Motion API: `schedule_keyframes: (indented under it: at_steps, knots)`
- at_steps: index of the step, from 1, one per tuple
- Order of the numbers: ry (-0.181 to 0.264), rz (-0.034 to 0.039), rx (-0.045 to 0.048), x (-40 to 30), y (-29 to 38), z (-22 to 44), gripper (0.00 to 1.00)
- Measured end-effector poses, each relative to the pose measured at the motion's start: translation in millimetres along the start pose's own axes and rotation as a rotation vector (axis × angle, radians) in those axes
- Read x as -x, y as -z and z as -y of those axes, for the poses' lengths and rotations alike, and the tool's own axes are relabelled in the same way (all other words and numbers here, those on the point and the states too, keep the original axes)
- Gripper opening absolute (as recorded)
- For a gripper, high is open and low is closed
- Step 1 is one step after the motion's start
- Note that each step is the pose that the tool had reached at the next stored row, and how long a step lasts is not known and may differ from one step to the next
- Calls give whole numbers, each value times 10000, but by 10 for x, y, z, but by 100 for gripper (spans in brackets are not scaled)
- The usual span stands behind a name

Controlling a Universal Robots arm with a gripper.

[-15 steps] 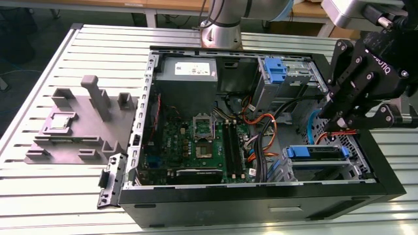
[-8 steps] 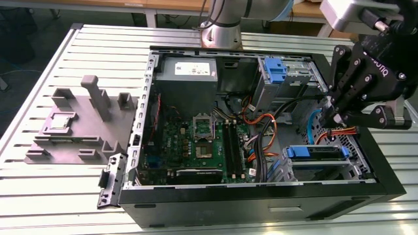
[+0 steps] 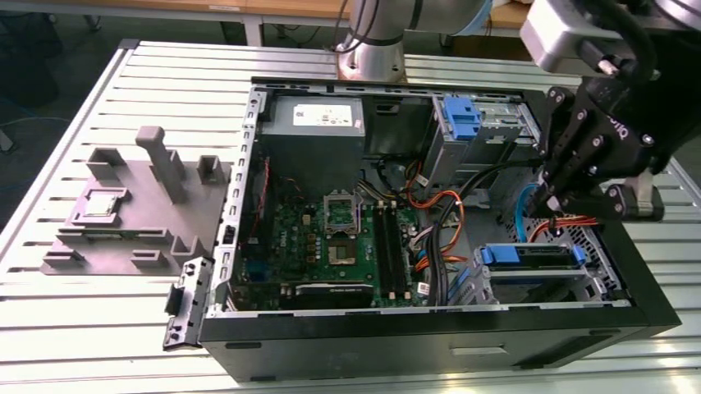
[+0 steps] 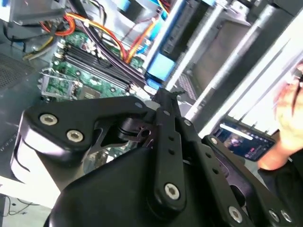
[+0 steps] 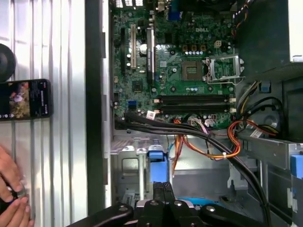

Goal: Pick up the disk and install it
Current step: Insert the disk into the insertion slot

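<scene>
One arm (image 3: pixel 370 41) reaches over the open case (image 3: pixel 438 336), which lies on its side on the slatted table (image 3: pixel 98 320). Its end effector (image 3: pixel 553 207) hangs above the drive bays at the exterior view's right. In both wrist views the fingers (image 5: pixel 163 191) look pressed together with nothing between them.

The disk (image 3: pixel 529 256) sits in its blue carrier in the bay at the case's near corner, on the exterior view's right. It is below the end effector and apart from it. In the first wrist view the carrier's blue tab lies just beyond the fingertips.

The motherboard (image 3: pixel 328 238) fills the middle of the case, and orange and black cables (image 3: pixel 438 222) run between it and the bays. A grey fixture (image 3: pixel 131 213) stands on the table at the exterior view's left. A phone (image 5: pixel 23 99) lies on the table beside the case, near a person's hand (image 5: pixel 12 189).
</scene>
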State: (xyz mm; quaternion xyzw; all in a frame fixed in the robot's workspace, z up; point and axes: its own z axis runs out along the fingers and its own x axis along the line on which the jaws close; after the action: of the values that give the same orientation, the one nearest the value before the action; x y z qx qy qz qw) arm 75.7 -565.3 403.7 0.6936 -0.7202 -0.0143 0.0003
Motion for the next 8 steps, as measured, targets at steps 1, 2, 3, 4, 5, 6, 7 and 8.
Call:
schedule_keyframes:
  at_steps: [1,2,3,4,5,6,7,8]
  knots:
    - [2,1,-5,34,-17,0,10]
    - [3,0,-13,49,-35,0,10]
    - [5,6,-18,49,-57,1,10]
    - [4,5,-29,48,-72,0,10]
    - [4,3,-43,47,-84,0,10]
    - [4,3,-53,46,-99,1,10]
    - [4,4,-59,45,-117,1,10]
    - [5,3,-62,45,-135,2,10]
